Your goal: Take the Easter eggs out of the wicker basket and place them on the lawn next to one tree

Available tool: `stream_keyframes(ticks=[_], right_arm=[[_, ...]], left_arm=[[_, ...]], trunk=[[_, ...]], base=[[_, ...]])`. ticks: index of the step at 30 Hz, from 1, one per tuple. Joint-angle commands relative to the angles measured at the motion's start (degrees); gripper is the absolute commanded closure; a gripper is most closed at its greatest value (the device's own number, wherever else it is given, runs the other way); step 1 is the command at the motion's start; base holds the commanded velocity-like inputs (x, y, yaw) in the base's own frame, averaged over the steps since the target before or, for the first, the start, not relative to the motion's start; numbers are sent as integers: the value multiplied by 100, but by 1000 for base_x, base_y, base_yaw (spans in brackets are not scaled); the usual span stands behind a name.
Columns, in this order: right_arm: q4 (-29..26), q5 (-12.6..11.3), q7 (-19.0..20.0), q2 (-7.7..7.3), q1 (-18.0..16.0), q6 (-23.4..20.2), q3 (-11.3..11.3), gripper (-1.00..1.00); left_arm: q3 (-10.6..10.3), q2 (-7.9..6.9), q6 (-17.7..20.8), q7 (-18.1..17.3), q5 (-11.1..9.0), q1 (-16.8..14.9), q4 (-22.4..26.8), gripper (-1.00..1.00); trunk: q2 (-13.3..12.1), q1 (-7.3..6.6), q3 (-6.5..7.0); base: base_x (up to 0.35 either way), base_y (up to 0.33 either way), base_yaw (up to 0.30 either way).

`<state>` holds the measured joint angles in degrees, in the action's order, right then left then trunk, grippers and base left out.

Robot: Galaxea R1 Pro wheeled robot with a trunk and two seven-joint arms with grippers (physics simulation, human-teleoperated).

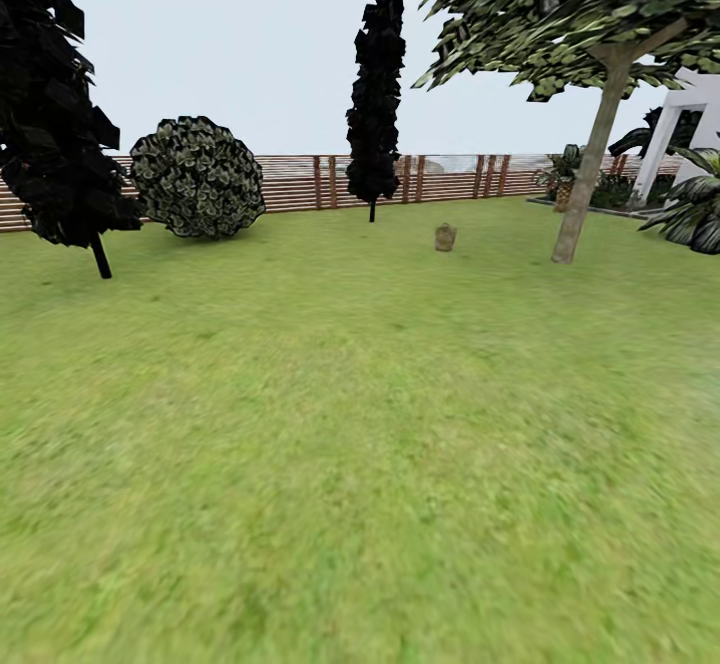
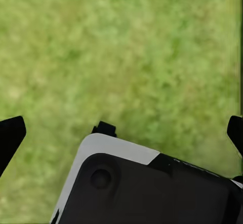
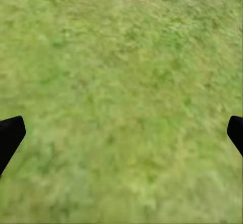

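Note:
Far across the lawn [image 1: 340,424], the brown wicker basket [image 1: 445,237] stands small on the grass, left of the tree [image 1: 592,172] with the pale bare trunk. The eggs are too far off to make out. In the left wrist view my left gripper [image 2: 121,133] is open, its dark fingertips [image 2: 11,135] wide apart over grass with nothing between them. My right gripper [image 3: 121,133] is open too, its fingertips [image 3: 10,133] spread over bare grass.
A brown slat fence [image 1: 300,182] bounds the far side. Dark cypress-like trees [image 1: 375,84] [image 1: 55,114] and a round bush [image 1: 197,177] stand along it. A white house [image 1: 690,114] and spiky plants [image 1: 695,209] are at right. A white and black robot part [image 2: 147,183] lies below the left gripper.

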<state>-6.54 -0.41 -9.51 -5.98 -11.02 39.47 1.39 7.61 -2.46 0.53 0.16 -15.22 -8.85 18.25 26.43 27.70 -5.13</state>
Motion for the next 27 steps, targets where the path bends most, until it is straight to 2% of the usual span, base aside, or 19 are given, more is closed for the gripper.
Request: stream_keyframes(ticks=[1,2,3,5,6,12,13,14,15,18,23,25,26,27], right_arm=[[4,-3,2,1,-5,18,11,-100],[4,-3,2,1,-5,17,11,-100],[4,-3,2,1,-5,17,11,-100],[4,-3,2,-1,-4,23,11,-100],[4,-3,2,0,-5,24,11,-100],[3,-3,2,1,-5,36,11,-100],[3,-3,2,1,-5,38,11,-100],[4,-3,2,1,-5,39,11,-100],[4,-3,2,1,-5,39,11,-100],[4,-3,2,-1,-5,37,11,-100],[4,-1,2,0,-5,38,11,-100],[4,2,2,0,-5,36,11,-100],[4,4,2,0,-5,39,11,-100],[4,5,2,1,-5,41,11,-100]], left_arm=[[-3,1,-275,2,-60,-3,4,-100],[0,7,-702,0,-60,-3,4,-100],[1,9,-872,-7,-60,-3,4,-100],[8,10,-1733,-37,-71,-3,-1,-100],[10,10,-2008,-47,-72,-3,-2,-100],[12,9,-2884,-62,-63,0,0,-100],[13,8,-3293,-58,-62,3,2,-100],[13,8,-3450,-57,-61,4,2,-100],[13,12,-3997,-48,-61,5,3,-100],[13,27,-4713,-31,-61,6,25,-100],[12,59,-4783,-10,-70,6,6,-100],[20,57,-4581,-8,-74,6,1,-100],[23,52,-4368,-8,-75,6,-1,-100],[27,44,-3962,-4,-78,6,-3,-100]], trunk=[[10,6,-11],[10,6,-11],[10,6,-11],[10,6,-11],[10,6,-11],[10,6,-11],[10,6,-11],[10,6,-11],[10,6,-11],[10,6,-11],[10,6,-11],[10,6,-11],[10,6,-11],[10,6,-11]], base=[[331,-73,0],[331,-81,0],[331,-83,0],[331,-86,0],[331,-88,0],[331,-88,0],[331,-89,0],[331,-89,0],[331,-93,0],[331,-97,0],[331,-101,0],[331,-97,0],[331,-93,0],[331,-90,0]])
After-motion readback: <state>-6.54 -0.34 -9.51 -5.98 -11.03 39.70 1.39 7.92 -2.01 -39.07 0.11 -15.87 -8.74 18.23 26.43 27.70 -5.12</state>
